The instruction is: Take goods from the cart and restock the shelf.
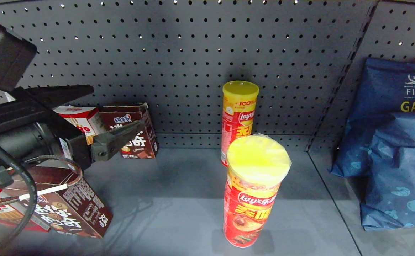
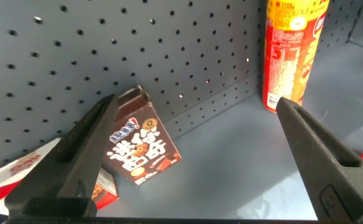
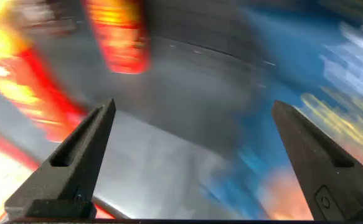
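Two chip cans stand upright on the grey shelf (image 1: 172, 199). Seen from the head, the near chip can (image 1: 253, 192) is at 5 o'clock from the middle. It is a tall red tube with yellow bands, a picture of food low on its side and a pale yellow lid under clear film. The far chip can (image 1: 238, 117) (image 2: 290, 56) stands at 12 o'clock from it, close to the pegboard back wall (image 1: 179, 53). It has the same red and yellow print and a translucent yellow lid.

The left gripper (image 1: 116, 106) (image 2: 197, 102) hangs at 9 o'clock with its fingers spread wide and nothing between them. Beyond it a brown chocolate box (image 1: 141, 142) (image 2: 141, 146) leans at the back wall, with a red and white box (image 1: 81, 121) (image 2: 19, 174) just beside it at 9 o'clock. Another brown box (image 1: 75, 209) lies tilted at 7 o'clock, under the arm. Dark blue snack bags (image 1: 389, 117) lean at 3 o'clock, past the shelf divider.

The right gripper (image 3: 193, 104) also has its fingers apart and holds nothing. What lies past it cannot be made out.
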### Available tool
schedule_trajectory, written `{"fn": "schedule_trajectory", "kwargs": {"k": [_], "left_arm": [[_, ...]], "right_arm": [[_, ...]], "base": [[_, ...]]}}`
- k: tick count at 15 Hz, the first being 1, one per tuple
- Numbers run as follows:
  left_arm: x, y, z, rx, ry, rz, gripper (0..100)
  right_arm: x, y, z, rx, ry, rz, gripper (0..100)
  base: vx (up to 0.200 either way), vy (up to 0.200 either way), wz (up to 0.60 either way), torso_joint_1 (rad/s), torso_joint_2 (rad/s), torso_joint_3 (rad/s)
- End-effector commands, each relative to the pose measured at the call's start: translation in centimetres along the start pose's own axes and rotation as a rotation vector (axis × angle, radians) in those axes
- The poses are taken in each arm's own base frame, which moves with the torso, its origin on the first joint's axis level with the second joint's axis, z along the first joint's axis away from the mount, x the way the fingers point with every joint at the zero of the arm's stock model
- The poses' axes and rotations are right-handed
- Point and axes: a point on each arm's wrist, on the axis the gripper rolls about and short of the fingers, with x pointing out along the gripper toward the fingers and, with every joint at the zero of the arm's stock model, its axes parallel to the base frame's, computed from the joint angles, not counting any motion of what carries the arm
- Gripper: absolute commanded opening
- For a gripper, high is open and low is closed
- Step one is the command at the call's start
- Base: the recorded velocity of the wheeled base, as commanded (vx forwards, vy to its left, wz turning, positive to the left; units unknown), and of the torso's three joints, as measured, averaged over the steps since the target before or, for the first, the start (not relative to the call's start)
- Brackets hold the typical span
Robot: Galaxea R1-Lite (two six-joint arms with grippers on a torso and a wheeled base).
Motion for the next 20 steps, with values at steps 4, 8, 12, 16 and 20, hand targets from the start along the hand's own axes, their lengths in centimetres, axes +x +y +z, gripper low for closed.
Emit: {"fn": "schedule_trajectory", "kwargs": {"k": [4,8,12,16,20], "left_arm": [[-0.3,0.1,0.4,0.003,-0.017,0.005,100],[-0.1,0.0,0.5,0.004,-0.019,-0.001,100],[-0.1,0.1,0.9,0.003,-0.032,0.003,100],[-1.6,-0.6,2.2,0.034,-0.106,-0.047,100],[-6.0,0.1,2.7,0.0,-0.177,0.024,100]], "right_arm": [[-6.6,2.1,-14.9,-0.005,-0.074,-0.518,100],[-6.6,2.1,-16.3,0.088,0.051,-0.57,100],[-6.6,2.1,-16.3,0.089,0.048,-0.59,100],[-6.6,2.1,-16.3,0.087,0.048,-0.59,100],[-6.6,2.1,-16.3,0.087,0.048,-0.59,100]], "base": [[0.0,0.0,0.0,0.0,0.0,0.0],[0.0,0.0,0.0,0.0,0.0,0.0],[0.0,0.0,0.0,0.0,0.0,0.0],[0.0,0.0,0.0,0.0,0.0,0.0],[0.0,0.0,0.0,0.0,0.0,0.0]]}}
